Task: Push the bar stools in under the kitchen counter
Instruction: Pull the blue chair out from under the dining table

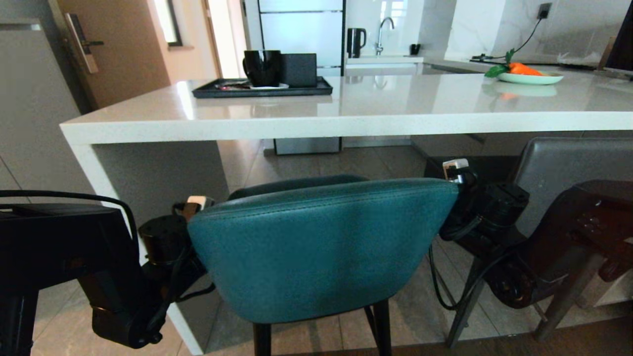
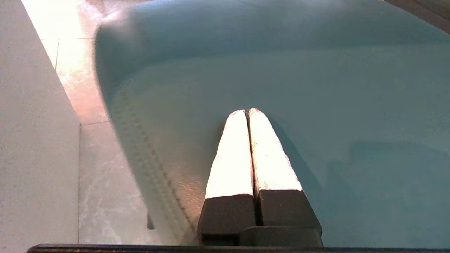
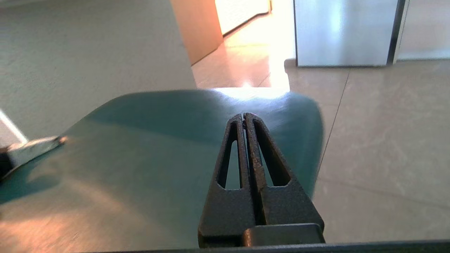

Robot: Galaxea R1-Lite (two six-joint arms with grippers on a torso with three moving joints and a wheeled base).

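Teal stool (image 1: 321, 247): before the white desk (image 1: 346, 116), seat partly under its edge, curved back facing out; grey stool (image 1: 568, 168) just beside, to the right. Left pincer (image 2: 248, 111) closed, empty, against the left end of the back; right pincer (image 3: 244, 115) closed, empty, at the right end, over the top edge. Padded leather likely yielding and slick, thin legs probably tippy on tile; best pushed low on the back at both ends, evenly.
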